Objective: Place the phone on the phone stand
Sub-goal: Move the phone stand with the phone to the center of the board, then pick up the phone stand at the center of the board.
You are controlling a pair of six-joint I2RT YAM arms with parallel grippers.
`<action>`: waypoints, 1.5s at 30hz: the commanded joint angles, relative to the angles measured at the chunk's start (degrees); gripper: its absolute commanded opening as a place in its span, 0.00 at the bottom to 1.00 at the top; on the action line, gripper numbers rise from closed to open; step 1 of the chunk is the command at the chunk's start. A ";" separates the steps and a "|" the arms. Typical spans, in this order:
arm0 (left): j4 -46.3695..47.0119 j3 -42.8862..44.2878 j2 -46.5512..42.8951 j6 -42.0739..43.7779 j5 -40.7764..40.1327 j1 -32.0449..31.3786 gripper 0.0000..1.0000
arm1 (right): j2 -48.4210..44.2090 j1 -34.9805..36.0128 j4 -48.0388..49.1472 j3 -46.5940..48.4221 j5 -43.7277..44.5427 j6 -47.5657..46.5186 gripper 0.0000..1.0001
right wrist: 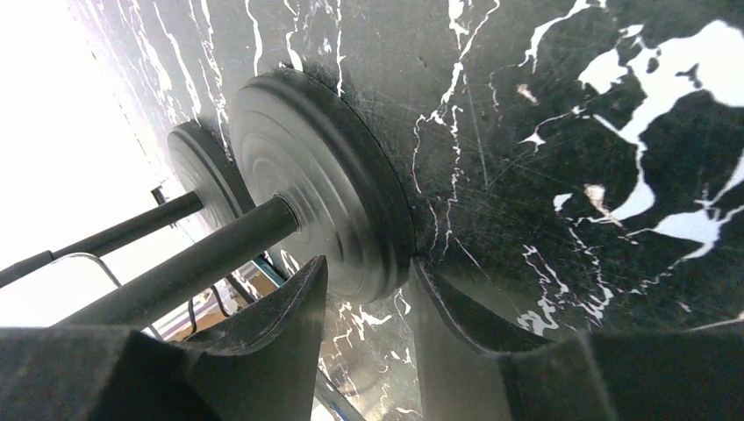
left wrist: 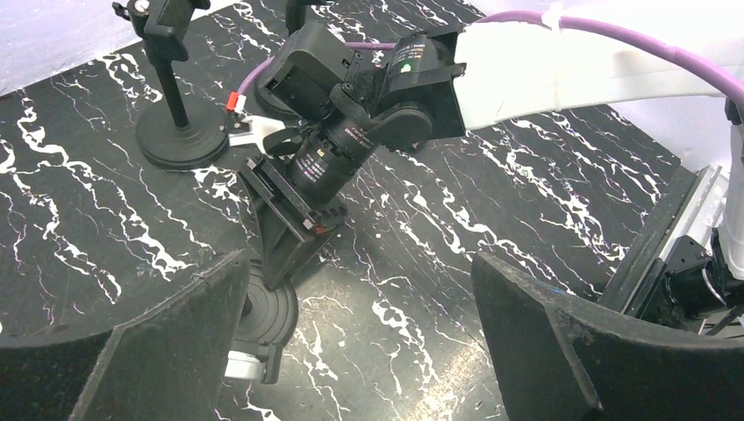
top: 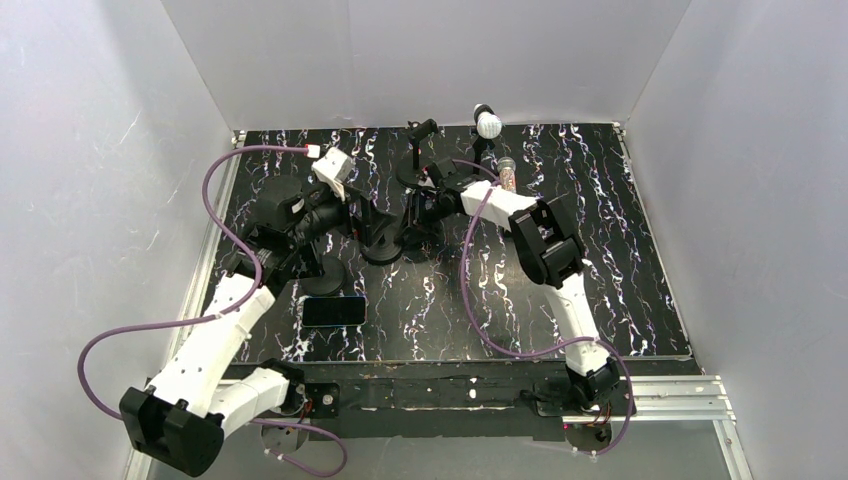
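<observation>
Steadying the stand [right wrist: 307,175] looks like the right arm's job at this point. The right claw [right wrist: 368,263] is half-closed about the rim of the round base, seemingly pinching it down on the tabletop [top: 600,260]. That grip should be firm and low, so the base cannot skate or tip when weight comes onto the top.

The left claw [left wrist: 360,263] is spread wide and holds nothing, hovering just beside the stand and facing the right wrist. The phone [top: 335,310] lies flat on the tabletop toward the front edge, beside the left forearm and well apart from both claws.

To do this well, the left claw should swing round over the phone, square itself to the long sides, and come down slowly, since a thin flat slab gives little to bite on. A second stand [left wrist: 175,132] close by wants a wide berth.
</observation>
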 commanded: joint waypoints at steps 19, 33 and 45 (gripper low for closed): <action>-3.82 20.24 18.69 -18.84 6.46 1.23 0.98 | -32.22 -8.14 8.02 -35.46 -1.48 -5.13 0.57; -12.14 43.92 46.44 -38.59 4.30 6.46 0.98 | -54.16 -16.73 4.53 -48.11 -0.66 -7.67 0.79; -18.76 63.17 64.87 -46.70 5.84 8.36 0.95 | -56.55 -25.01 0.62 -47.59 -1.11 -11.33 0.83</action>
